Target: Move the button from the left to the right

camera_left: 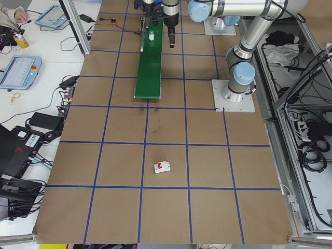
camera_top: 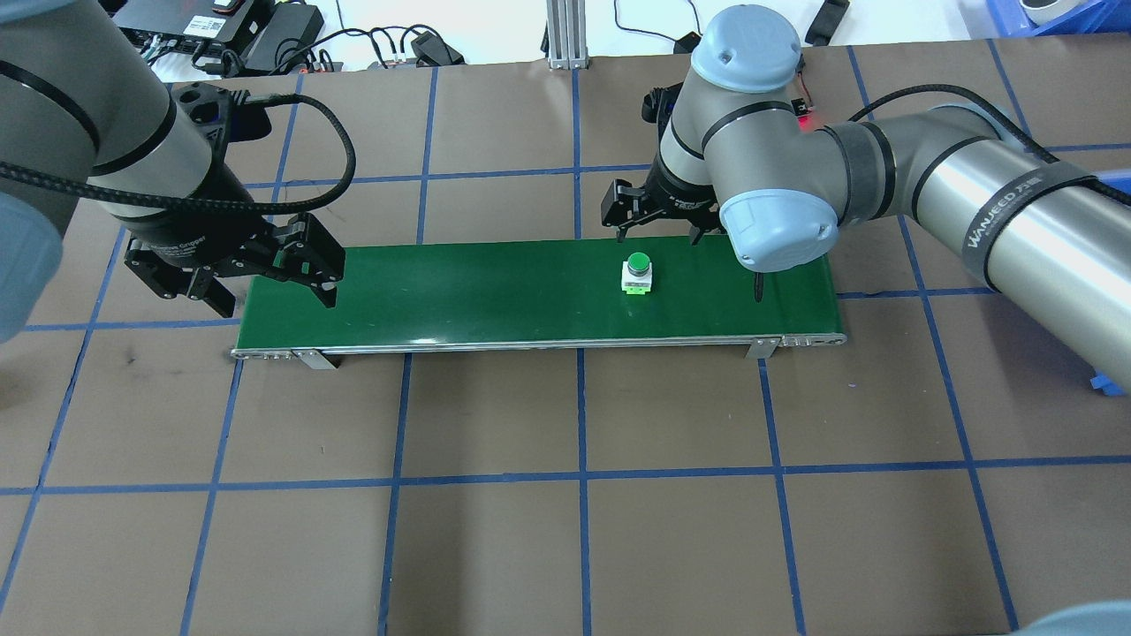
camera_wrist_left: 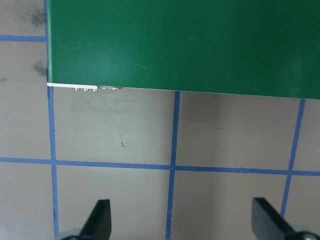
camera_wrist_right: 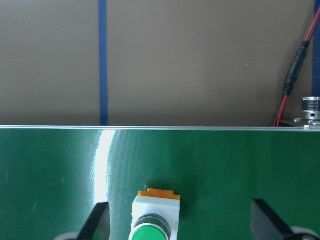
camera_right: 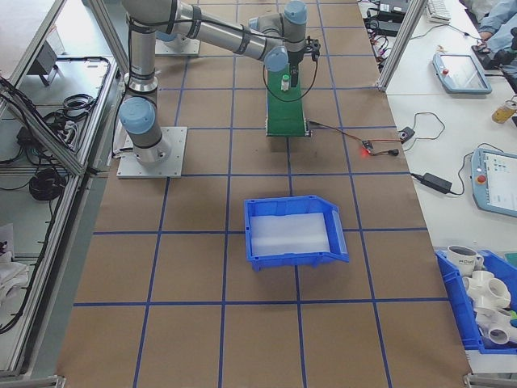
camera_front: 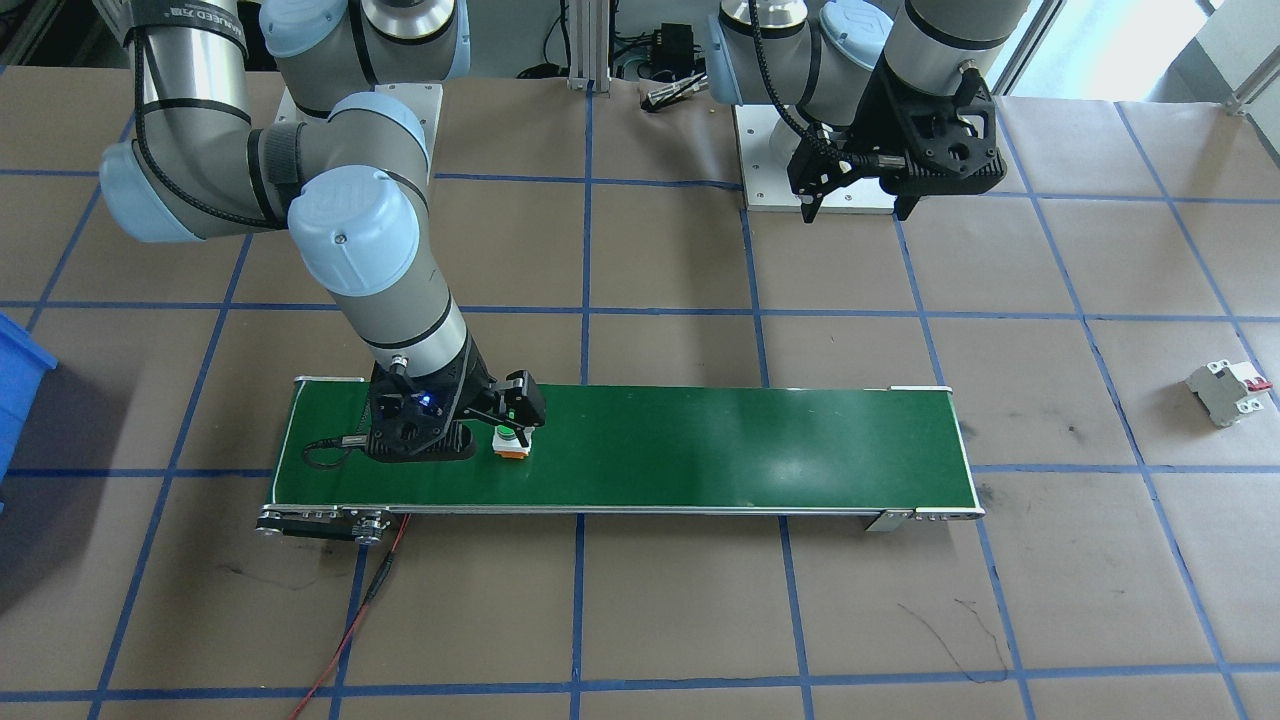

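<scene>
Hovering over the belt [camera_top: 495,291] with fingers spread wide, the right gripper [camera_wrist_right: 179,225] is near the button [camera_wrist_right: 154,220] without touching it. The button stands upright on the belt's right part. At nine o'clock overhead, the left gripper [camera_top: 265,287] hangs open off the belt's left end. A blue bin [camera_right: 292,232] sits apart, its contents unclear.

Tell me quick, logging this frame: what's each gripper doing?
Left gripper: open, empty.
Right gripper: open, fingers near the button, not gripping.
</scene>
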Controlling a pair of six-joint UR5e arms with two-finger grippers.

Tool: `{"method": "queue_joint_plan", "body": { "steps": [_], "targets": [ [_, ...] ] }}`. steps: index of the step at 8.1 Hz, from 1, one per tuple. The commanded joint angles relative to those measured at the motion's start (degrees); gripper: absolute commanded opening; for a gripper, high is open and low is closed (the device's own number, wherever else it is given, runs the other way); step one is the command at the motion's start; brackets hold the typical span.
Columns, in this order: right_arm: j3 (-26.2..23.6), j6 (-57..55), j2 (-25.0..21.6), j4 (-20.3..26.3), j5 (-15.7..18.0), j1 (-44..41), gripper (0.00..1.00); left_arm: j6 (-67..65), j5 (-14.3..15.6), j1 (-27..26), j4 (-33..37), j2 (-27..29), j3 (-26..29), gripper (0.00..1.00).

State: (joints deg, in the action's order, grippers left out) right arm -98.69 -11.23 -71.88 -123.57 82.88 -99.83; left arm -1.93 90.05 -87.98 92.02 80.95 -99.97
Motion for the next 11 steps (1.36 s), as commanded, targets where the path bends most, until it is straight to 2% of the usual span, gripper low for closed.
{"method": "queue_joint_plan", "body": {
  "steps": [1, 2, 3, 5, 6, 8, 11],
  "targets": [
    [-1.76, 0.86, 0.86, 0.26, 4.58, -0.11, 1.00, 0.00, 0.21, 0.00, -0.09, 0.08, -0.14, 1.00],
    [-2.03, 1.99, 1.47, 0.35, 5.88, 0.07, 1.00, 0.00, 0.21, 0.00, -0.17, 0.08, -0.31, 1.00],
    [-3.59, 3.57, 1.57, 0.61, 8.67, 0.07, 1.00, 0.00, 0.12, 0.00, -0.26, 0.26, -0.40, 1.00],
    [-4.31, 5.43, 1.48, 0.96, 9.67, 0.77, 1.00, 0.52, 0.12, -0.09, -0.26, 0.17, -0.49, 1.00],
    [-4.14, 6.04, 1.39, 0.88, 9.67, 1.99, 0.92, 0.62, 0.12, -0.09, -0.26, 0.17, -0.40, 1.00],
    [-4.23, 6.74, 0.61, 3.05, 8.71, 7.34, 0.03, 0.62, 0.30, -0.09, -0.26, 0.08, -0.40, 1.00],
    [-3.88, 11.66, -0.10, 3.87, 8.53, 8.50, 0.00, 0.62, 0.39, 0.00, -0.18, 0.08, 0.04, 1.00]
  ]
}}
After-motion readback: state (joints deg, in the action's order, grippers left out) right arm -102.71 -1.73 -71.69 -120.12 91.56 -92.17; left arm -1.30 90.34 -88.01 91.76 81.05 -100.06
